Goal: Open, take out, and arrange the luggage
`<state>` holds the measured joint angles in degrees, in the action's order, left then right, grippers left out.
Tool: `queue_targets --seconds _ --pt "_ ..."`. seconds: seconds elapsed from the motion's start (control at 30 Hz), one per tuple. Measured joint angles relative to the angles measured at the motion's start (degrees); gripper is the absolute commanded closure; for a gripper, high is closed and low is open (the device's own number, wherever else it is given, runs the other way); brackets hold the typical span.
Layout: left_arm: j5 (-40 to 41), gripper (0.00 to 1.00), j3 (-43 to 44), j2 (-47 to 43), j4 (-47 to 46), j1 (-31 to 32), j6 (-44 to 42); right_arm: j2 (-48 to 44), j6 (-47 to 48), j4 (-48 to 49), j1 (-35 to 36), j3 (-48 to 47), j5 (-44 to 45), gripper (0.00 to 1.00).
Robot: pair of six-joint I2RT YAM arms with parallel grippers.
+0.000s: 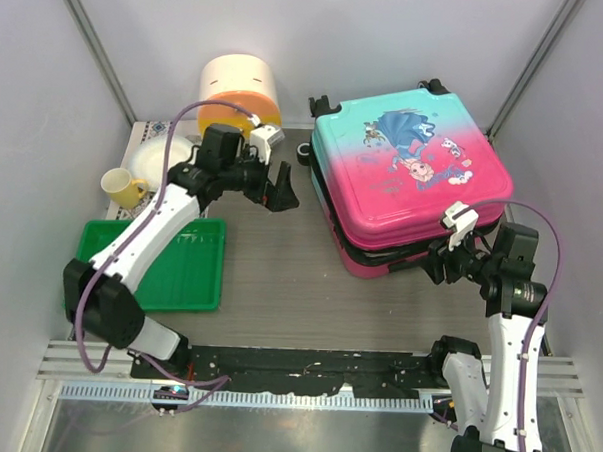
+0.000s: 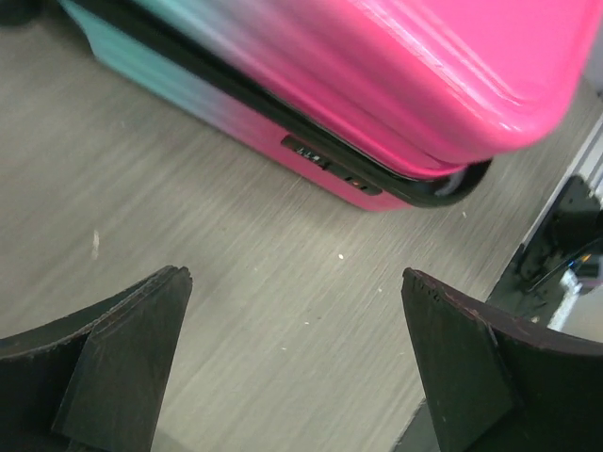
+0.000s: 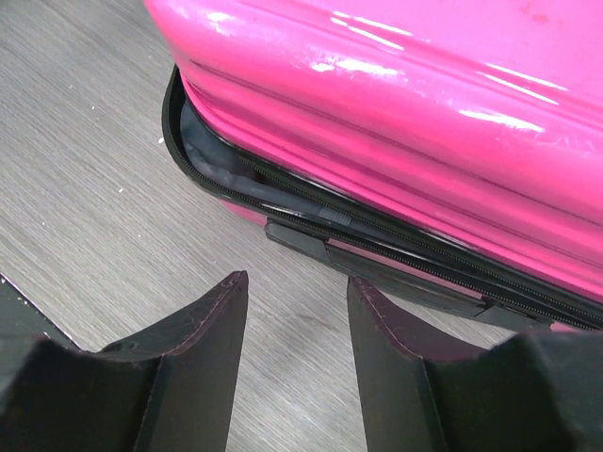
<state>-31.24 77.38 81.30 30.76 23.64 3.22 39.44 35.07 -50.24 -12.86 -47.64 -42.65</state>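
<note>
The luggage (image 1: 414,176) lies flat at the right of the table, pink and turquoise with a cartoon print on its lid. My left gripper (image 1: 281,195) hovers over bare table to its left, wide open and holding nothing (image 2: 297,282); the pink side of the luggage (image 2: 424,85) lies ahead of it. My right gripper (image 1: 438,266) is at the case's near pink edge, jaws partly apart with nothing between them (image 3: 297,282). Just ahead, the luggage (image 3: 424,113) shows its black zip parted at the corner, with grey lining (image 3: 221,165) visible in the gap.
A round cream-and-orange box (image 1: 239,88) stands at the back. A green tray (image 1: 175,266) lies at the left, with a yellow cup (image 1: 123,186) and a white dish (image 1: 156,155) behind it. A black strip (image 1: 305,366) runs along the near table edge.
</note>
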Motion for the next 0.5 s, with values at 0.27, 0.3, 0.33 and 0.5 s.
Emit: queue_targets --seconds 0.27,0.3,0.33,0.5 --pt "12.94 0.00 1.86 10.80 -1.27 4.76 21.84 -0.20 -2.51 1.36 0.00 -0.37 0.46 0.48" --pt "14.95 0.01 2.82 12.11 -1.38 5.73 24.02 -0.20 -2.67 1.51 0.00 -0.37 0.55 0.48" --pt "17.07 0.00 4.35 13.75 -1.49 6.54 26.67 -0.22 -2.78 1.60 0.00 -0.37 0.57 0.48" --pt "22.91 0.00 10.54 20.33 -1.79 8.11 33.00 -0.59 -3.45 2.10 0.00 -0.37 0.63 0.48"
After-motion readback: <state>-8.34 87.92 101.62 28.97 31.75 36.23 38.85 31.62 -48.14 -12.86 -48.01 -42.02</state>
